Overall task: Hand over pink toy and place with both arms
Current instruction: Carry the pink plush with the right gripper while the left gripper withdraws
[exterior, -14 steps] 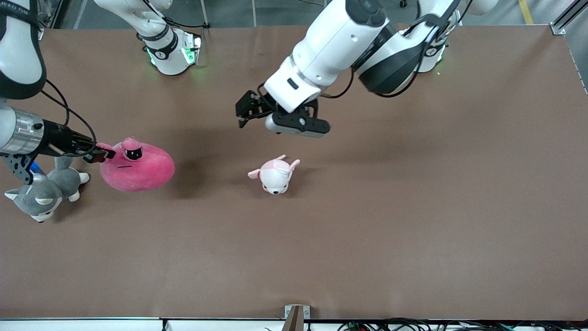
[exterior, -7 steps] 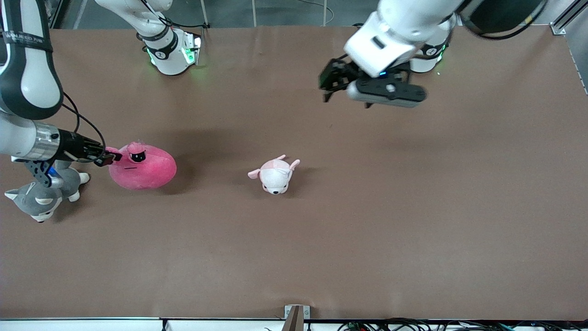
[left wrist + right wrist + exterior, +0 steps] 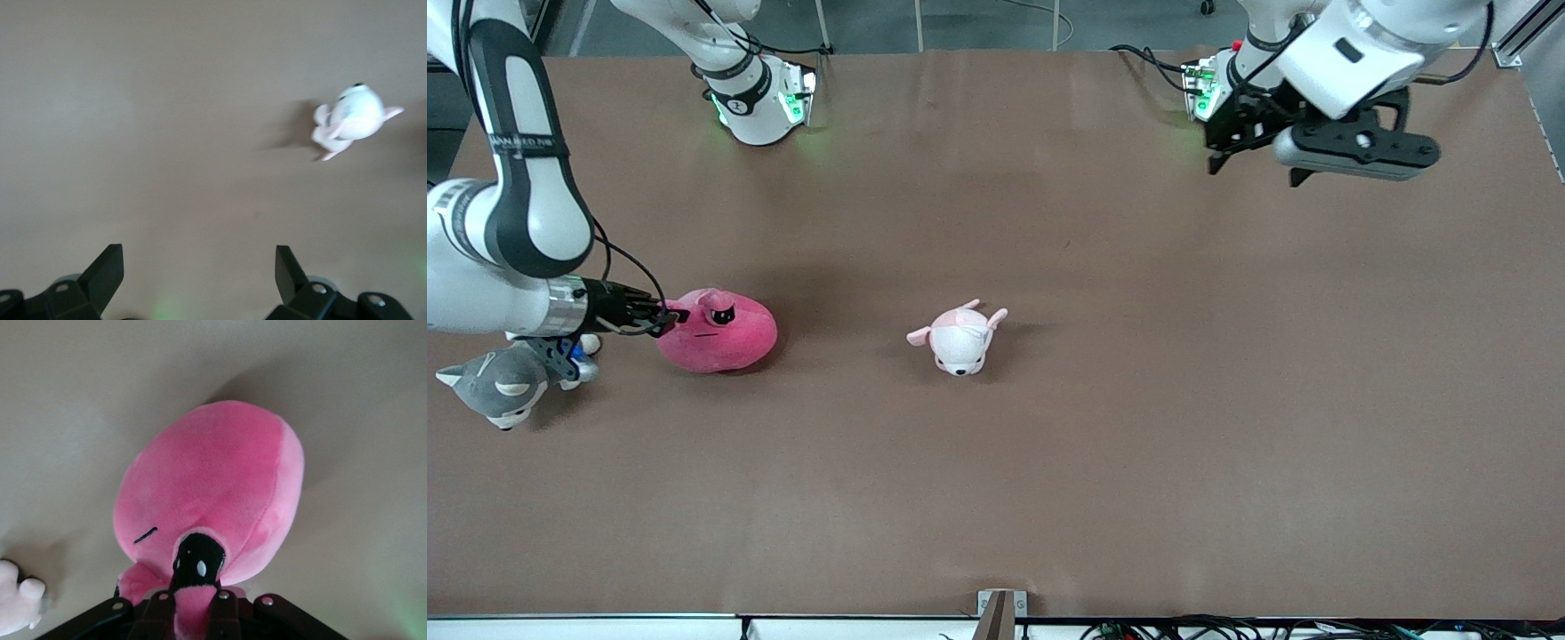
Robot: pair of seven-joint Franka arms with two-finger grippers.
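Grey and white plush husky (image 3: 503, 384) lies nearest the front camera, at the right arm's end of the brown surface (image 3: 1049, 462), partly under the right arm's wrist. A white paw of it shows at the edge of the right wrist view (image 3: 17, 603).

Just beside it, slightly farther from the camera, the pink toy (image 3: 719, 330) hangs from the right pincer above the surface. Blob shape, long axis running along the table's length, from the right arm's end toward the middle. Dark droopy eye and thin mouth line on its upper face; face end toward the right pincer, rounded bulk toward the table's centre. In the right wrist view the pink toy (image 3: 213, 500) fills the frame, eye patch close to the fingers.

Right pincer (image 3: 660, 317) low at the toy's end, clamped tight on a small pink ear flap, fingers nearly together. Right arm comes in low from the table edge.

Small white and pale-pink plush animal (image 3: 959, 338) sits mid-table, well apart from the pink toy, at about the same depth, nose toward the camera. Also seen in the left wrist view (image 3: 352, 120).

Left pincer (image 3: 1232, 142) is up in the air over the surface close to the left arm's base, jaws spread wide, holding nothing; both fingertips (image 3: 107, 270) well apart in its wrist view.
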